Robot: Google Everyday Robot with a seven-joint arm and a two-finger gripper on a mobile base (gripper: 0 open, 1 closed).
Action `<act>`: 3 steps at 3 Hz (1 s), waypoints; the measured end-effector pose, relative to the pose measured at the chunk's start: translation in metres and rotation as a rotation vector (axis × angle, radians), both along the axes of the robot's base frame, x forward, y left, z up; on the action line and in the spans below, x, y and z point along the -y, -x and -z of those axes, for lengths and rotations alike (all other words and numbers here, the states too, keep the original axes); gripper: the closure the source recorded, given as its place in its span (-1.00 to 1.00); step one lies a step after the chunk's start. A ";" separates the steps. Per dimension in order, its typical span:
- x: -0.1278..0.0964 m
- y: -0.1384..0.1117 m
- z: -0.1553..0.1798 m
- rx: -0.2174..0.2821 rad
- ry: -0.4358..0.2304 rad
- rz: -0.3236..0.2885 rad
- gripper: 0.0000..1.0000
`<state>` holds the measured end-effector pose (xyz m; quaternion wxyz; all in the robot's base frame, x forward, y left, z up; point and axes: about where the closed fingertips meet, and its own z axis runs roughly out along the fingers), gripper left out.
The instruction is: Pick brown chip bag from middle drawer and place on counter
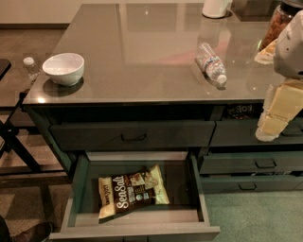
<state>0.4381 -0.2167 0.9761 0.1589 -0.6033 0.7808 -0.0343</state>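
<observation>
The brown chip bag (131, 190) lies flat in the open middle drawer (79, 189), left of its centre, with its white "Sea Salt" script facing up. The drawer is pulled far out below the counter (142, 56). My gripper (271, 125) hangs at the right edge of the view, in front of the counter's right end. It is pale yellow below a white arm housing (291, 47). It is well above and to the right of the bag and holds nothing that I can see.
On the counter stand a white bowl (63, 68) at the left, a clear water bottle (211, 64) lying at the right, a white container (215, 7) and a snack jar (277, 23) at the back. A shut drawer with a bar handle (132, 136) sits above; narrower drawers (255, 163) are to the right.
</observation>
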 end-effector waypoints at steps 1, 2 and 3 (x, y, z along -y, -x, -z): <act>-0.007 0.001 0.003 0.005 -0.004 -0.007 -1.00; -0.043 0.016 0.026 0.009 -0.046 -0.074 -1.00; -0.083 0.028 0.091 -0.050 -0.072 -0.161 -1.00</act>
